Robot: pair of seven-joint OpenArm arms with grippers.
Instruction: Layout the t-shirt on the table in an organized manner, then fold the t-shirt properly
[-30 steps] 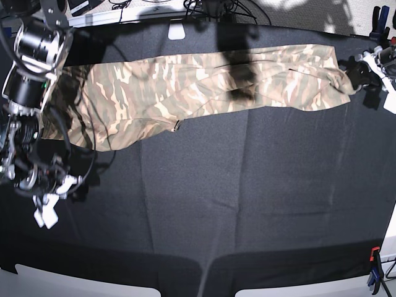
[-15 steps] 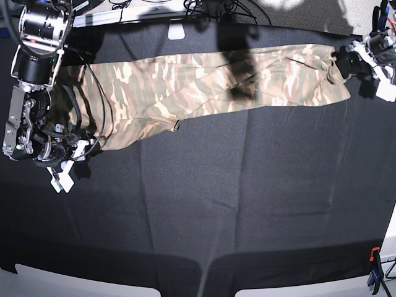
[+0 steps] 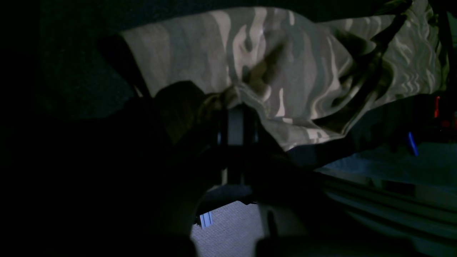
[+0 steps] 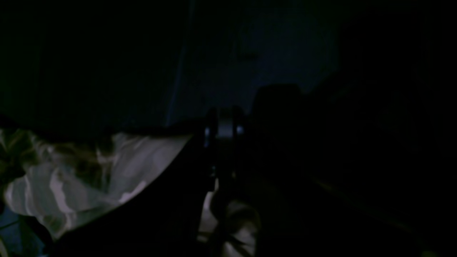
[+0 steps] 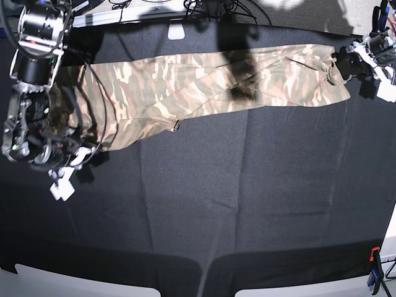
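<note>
T-shirt (image 5: 210,83) stretched across far half of counter (image 5: 247,204). Left pincer (image 5: 346,60) clamped on one end of shirt; right pincer (image 5: 77,154) closed, empty, just off the opposite end's near corner.

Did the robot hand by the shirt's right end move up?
No. In the base view the left gripper sits no higher, just nearer the table's far edge, still pinching the t-shirt.
</note>
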